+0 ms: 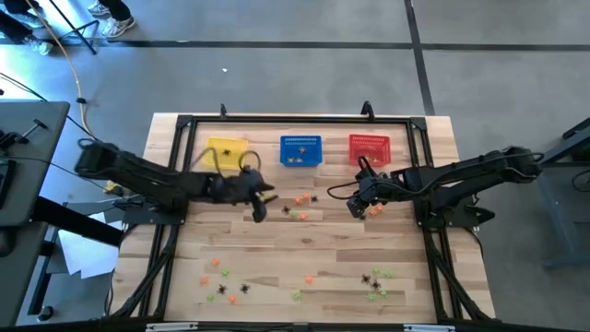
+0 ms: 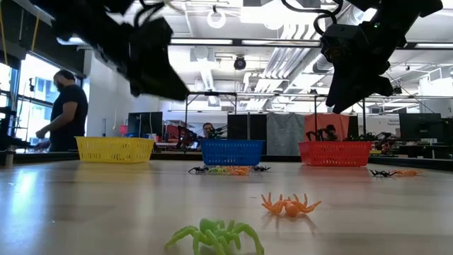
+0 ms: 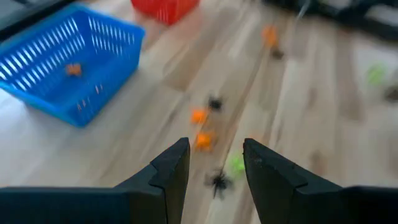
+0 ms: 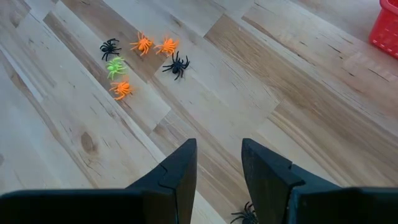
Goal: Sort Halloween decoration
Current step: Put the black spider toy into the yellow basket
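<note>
Landmark: I place everything against the blue basket [image 1: 301, 150], which stands in the far row between the yellow basket [image 1: 227, 152] and the red basket [image 1: 370, 148].
Left gripper: I see the left gripper [image 1: 259, 205] hanging above the wood just on the near side of the blue basket, shifted towards the yellow one; its fingers [image 3: 168, 177] stand apart with nothing between them.
Nearest trinkets to it: a small cluster of Halloween decoration [image 1: 300, 207], orange, black and light green spiders, lies on the table [image 1: 323, 254] just nearside of the blue basket; in the left wrist view it sits right ahead of the parted fingertips, untouched.
Right gripper: the right gripper [image 1: 358, 205] hovers nearside of the red basket, well to the red side of the blue basket; fingers spread, gripping nothing.
Trinkets by it: a black spider [image 4: 247, 214] lies under its fingertips, an orange one [image 1: 376, 210] just beside.
Inside the blue basket: a few orange spiders [image 3: 74, 70].
Rest: more spiders lie scattered along the near edge, far from the blue basket.
</note>
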Tool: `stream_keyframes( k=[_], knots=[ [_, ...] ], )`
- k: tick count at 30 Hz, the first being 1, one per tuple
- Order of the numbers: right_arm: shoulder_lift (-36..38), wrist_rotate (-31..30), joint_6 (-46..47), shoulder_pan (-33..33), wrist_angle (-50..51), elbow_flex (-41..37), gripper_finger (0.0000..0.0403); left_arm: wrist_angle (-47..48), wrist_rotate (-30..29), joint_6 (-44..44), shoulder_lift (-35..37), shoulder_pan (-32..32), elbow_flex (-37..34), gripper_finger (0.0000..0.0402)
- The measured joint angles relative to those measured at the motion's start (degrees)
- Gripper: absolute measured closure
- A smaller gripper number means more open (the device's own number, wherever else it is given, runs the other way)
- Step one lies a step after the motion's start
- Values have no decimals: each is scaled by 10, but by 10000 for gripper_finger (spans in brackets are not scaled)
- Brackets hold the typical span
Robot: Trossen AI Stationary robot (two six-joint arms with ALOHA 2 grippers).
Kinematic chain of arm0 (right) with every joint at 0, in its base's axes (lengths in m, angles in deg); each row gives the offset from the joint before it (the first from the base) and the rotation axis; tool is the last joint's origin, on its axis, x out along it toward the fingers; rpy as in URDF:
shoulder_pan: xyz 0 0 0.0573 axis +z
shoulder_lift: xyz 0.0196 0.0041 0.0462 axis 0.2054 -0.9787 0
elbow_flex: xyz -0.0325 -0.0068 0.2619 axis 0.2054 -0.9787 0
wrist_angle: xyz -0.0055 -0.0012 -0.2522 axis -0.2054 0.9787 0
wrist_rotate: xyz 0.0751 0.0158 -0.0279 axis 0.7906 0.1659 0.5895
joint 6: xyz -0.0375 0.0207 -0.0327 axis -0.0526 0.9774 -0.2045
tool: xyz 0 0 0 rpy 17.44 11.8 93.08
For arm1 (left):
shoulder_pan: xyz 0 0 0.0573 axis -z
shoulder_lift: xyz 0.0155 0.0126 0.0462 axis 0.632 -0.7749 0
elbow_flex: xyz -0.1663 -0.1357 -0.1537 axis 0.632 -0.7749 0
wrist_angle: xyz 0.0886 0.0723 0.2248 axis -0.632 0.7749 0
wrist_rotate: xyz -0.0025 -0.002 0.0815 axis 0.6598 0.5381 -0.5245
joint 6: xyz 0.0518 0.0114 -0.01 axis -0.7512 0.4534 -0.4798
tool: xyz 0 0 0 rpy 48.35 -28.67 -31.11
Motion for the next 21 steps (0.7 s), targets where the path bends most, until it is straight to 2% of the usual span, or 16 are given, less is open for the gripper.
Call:
stream_keyframes(
  k=[9,21],
  knots=[
    [0,0,0,0,0,0,279,-84,-15,-62,-145,19,0,264],
    [0,0,0,0,0,0,279,-158,9,-69,-232,11,-1,264]
  ],
)
